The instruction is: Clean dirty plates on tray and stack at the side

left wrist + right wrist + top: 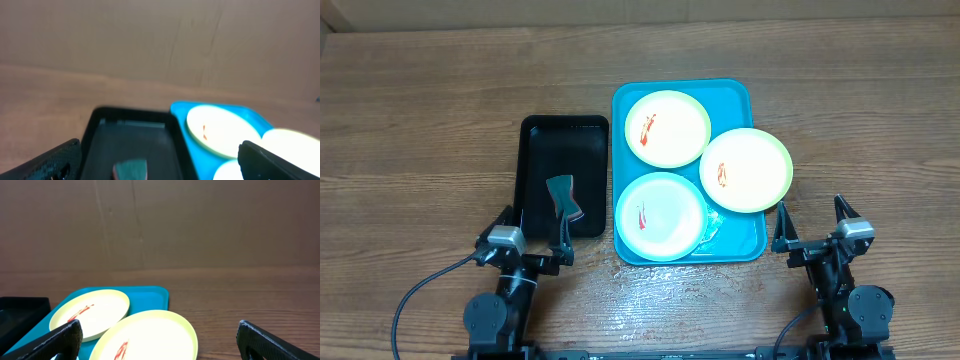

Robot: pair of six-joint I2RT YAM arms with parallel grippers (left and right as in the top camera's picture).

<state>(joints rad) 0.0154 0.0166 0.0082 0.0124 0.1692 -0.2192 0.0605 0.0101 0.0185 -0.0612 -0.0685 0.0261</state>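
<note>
The turquoise tray (736, 96) lies at the table's middle with three plates on it. The back plate (667, 128), the right plate (745, 170) and the front plate (660, 215) each carry a red smear. The right plate overhangs the tray's right rim. My left gripper (535, 235) is open and empty at the near end of the black tray. My right gripper (812, 222) is open and empty well above the bare table, right of the tray's near corner. The right wrist view shows the right plate (150, 337) just ahead of my right gripper (160, 342).
A black tray (563, 140) lies left of the turquoise one and holds a teal and reddish sponge (563, 198). The sponge also shows in the left wrist view (131, 169). A pale crumpled bit (711, 232) lies on the turquoise tray by the front plate. Wooden table (420, 120) all round.
</note>
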